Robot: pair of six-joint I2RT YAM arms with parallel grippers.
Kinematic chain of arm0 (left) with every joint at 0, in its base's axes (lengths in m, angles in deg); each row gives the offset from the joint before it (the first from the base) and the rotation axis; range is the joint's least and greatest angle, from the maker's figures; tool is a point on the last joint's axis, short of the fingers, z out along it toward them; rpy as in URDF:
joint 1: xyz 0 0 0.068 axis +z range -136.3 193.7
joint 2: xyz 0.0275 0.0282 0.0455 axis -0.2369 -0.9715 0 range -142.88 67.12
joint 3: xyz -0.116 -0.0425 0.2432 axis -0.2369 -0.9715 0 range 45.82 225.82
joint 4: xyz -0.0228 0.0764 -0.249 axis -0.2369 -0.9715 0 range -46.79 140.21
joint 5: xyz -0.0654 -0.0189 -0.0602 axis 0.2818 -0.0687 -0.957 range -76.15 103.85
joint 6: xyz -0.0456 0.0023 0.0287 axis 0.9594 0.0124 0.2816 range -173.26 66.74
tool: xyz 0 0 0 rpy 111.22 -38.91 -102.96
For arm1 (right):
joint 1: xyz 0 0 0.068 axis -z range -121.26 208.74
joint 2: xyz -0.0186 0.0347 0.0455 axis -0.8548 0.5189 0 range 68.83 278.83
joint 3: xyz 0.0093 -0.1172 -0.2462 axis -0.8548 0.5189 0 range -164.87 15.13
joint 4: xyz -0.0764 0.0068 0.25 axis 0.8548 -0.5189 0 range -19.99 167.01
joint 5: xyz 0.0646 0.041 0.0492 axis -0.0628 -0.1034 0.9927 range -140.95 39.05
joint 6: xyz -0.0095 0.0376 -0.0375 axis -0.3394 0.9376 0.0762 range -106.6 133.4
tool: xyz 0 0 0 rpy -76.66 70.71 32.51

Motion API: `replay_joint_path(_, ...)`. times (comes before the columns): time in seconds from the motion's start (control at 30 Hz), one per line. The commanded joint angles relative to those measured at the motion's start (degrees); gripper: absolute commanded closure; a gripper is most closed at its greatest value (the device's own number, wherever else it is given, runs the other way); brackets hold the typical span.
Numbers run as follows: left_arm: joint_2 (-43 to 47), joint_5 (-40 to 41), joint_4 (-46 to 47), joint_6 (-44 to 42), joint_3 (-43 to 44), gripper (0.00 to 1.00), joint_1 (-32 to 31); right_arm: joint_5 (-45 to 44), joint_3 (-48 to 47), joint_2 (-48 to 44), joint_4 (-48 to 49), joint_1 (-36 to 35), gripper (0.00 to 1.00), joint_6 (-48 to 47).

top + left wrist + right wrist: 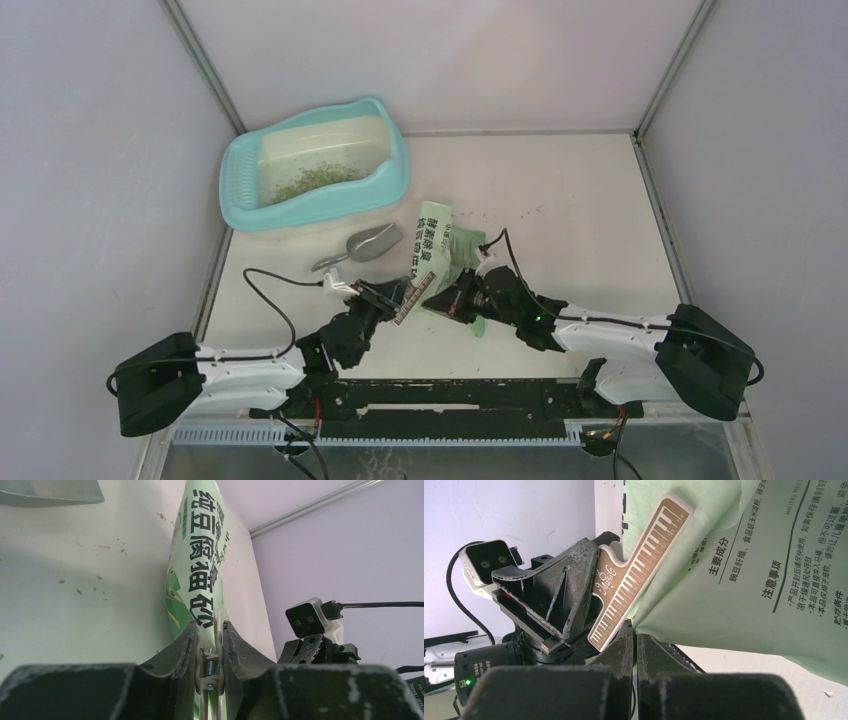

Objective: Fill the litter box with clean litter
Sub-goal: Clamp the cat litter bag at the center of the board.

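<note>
The turquoise litter box [232, 185] stands at the back left with a thin patch of green-beige litter [318, 180] on its cream floor. A green printed bag [447, 238] is held up in the middle of the table. A gold piano-key clip [413, 293] sits on the bag's near end. My left gripper [388, 297] is shut on the clip's handles [210, 666], its spring showing between the fingers. My right gripper [456, 298] is shut on the bag's edge [704, 605], just beside the clip [639, 570].
A grey metal scoop [365, 245] lies between the litter box and the bag, left of the bag's top. A few stray granules [520, 215] dot the table right of the bag. White walls close in the table on three sides.
</note>
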Motion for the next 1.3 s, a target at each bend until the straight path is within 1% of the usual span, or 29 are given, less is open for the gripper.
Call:
replay_joint_path(0.0, 2.0, 7.7, 3.7, -1.9, 1.2, 1.0, -0.8, 7.7, -4.6, -1.0, 11.7, -4.3, 1.0, 1.7)
replay_joint_path(0.23, 3.8, 11.0, 3.2, -3.6, 1.6, 1.0, -0.9, 7.1, -4.6, -0.3, 12.4, -6.2, 1.0, 1.7)
replay_joint_path(0.43, 4.4, 11.6, 3.1, -4.4, 1.5, 1.0, -0.9, 7.8, -4.5, -1.1, 11.2, -6.9, 1.0, 1.4)
replay_joint_path(0.7, 5.2, 12.4, 3.5, -6.3, 2.0, 1.0, -0.9, 10.2, -4.6, 0.7, 13.7, -8.3, 1.0, 2.1)
replay_joint_path(1.27, 2.5, 13.1, 2.7, -4.0, 3.9, 1.0, -0.9, 12.3, -5.9, 5.4, 18.9, -10.1, 1.0, 3.2)
